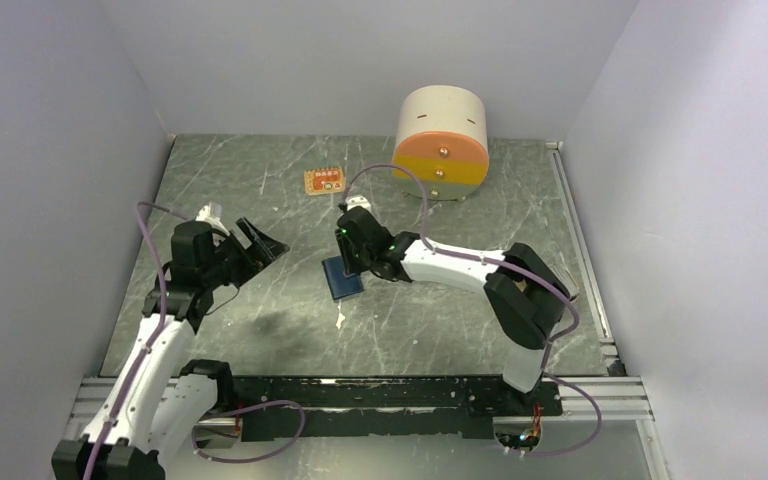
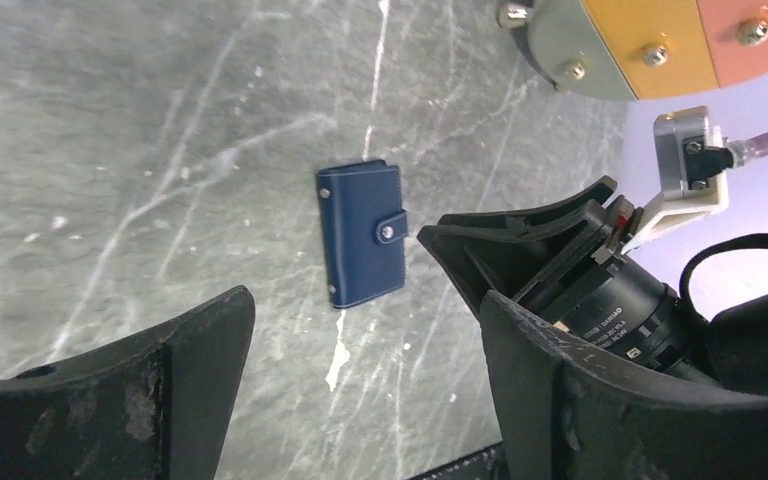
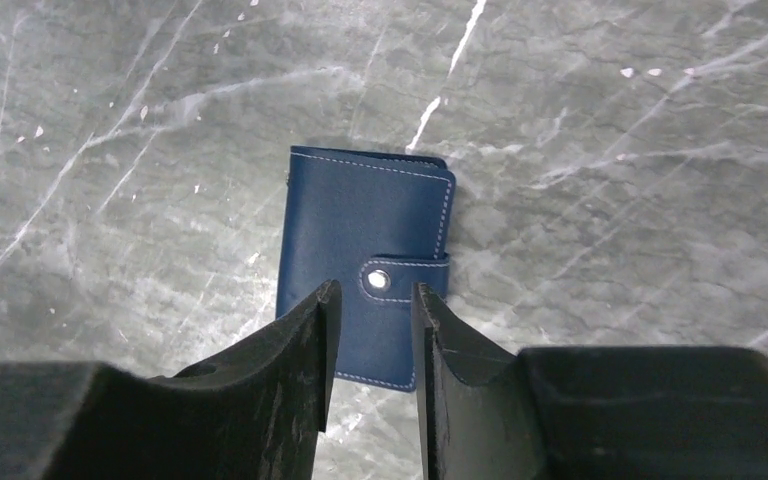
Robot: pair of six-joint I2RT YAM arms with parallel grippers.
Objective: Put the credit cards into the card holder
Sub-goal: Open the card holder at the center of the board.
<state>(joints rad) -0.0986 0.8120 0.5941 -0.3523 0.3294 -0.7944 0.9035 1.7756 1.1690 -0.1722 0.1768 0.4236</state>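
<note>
- The card holder point(image 3: 365, 265) lay flat on the desk point(image 1: 440, 320), near its middle and a little toward the near edge. It was folded shut, with the strap fastened over its snap.
- The right tool point(image 3: 372, 295) was held just above the far part of the card holder. Its fingers were drawn close together with only a narrow gap, and nothing was seen gripped between them. Whether the fingers touched the cover could not be told.
- The left tool point(image 1: 265, 238) was held over the left part of the desk, well apart from the card holder. Its fingers were spread wide and nothing was carried.
- What looked like credit cards lay at the right edge of the desk, partly hidden behind the right arm. None were seen in either tool.
- A small orange tag point(image 1: 324, 181) lay toward the far edge, and a round drawer unit point(image 1: 442, 135) stood at the far edge, right of centre. Both were well apart from the card holder.
- With the holder shut and the cards seemingly still outside, the task was judged to be still near its start. The cards were most likely not yet inside, though that could not be confirmed, since the inside was hidden.
- If so, the holder would first have to be opened and the cards then put in.
</note>
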